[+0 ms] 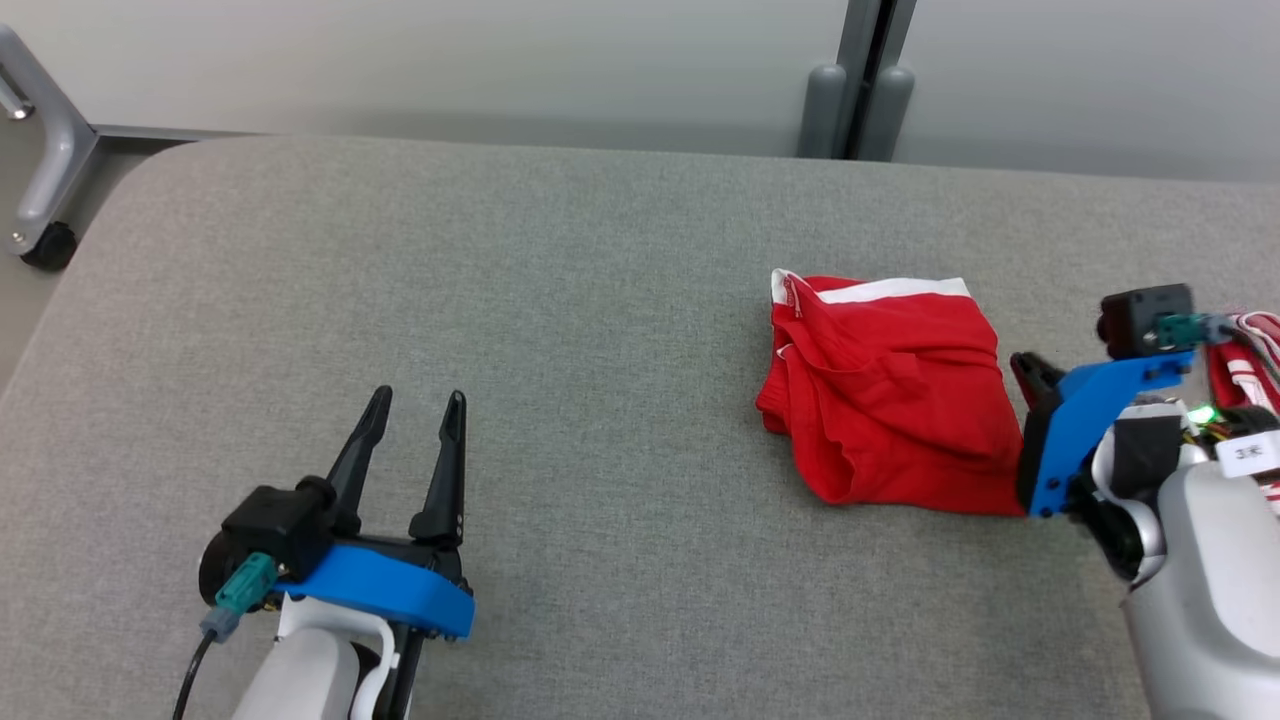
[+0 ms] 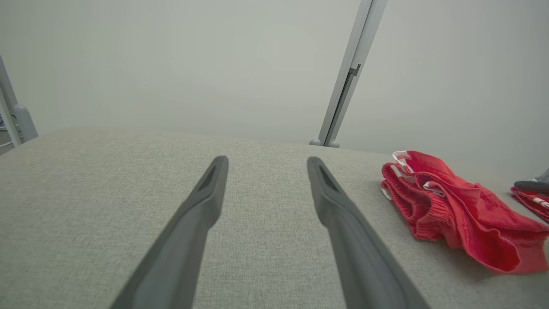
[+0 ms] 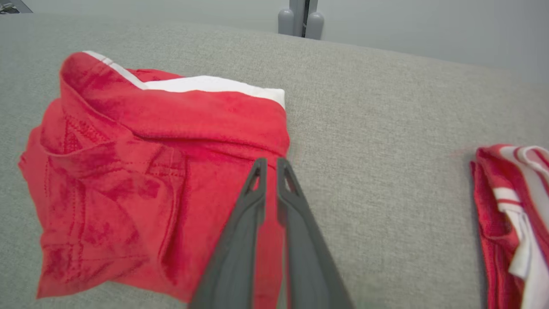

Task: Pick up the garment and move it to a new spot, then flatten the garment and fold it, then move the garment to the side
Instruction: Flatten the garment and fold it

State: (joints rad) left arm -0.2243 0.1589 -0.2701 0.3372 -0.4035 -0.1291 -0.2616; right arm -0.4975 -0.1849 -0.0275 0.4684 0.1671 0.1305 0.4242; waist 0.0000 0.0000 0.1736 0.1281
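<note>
Head view: red garment point(image 1: 885, 400) lies folded, compact, on grey pad point(image 1: 600, 300), right of centre. L gripper point(image 1: 419, 395) is spread wide, empty, well apart from it.
L wrist view: nothing btwn its fingers.
R wrist view: R gripper point(image 3: 271, 162) tips sit nearly together at garment's right edge; can't tell if cloth's pinched.
Fold looks done; move to side, toward striped garment point(image 3: 510, 214), prob. still left.
</note>
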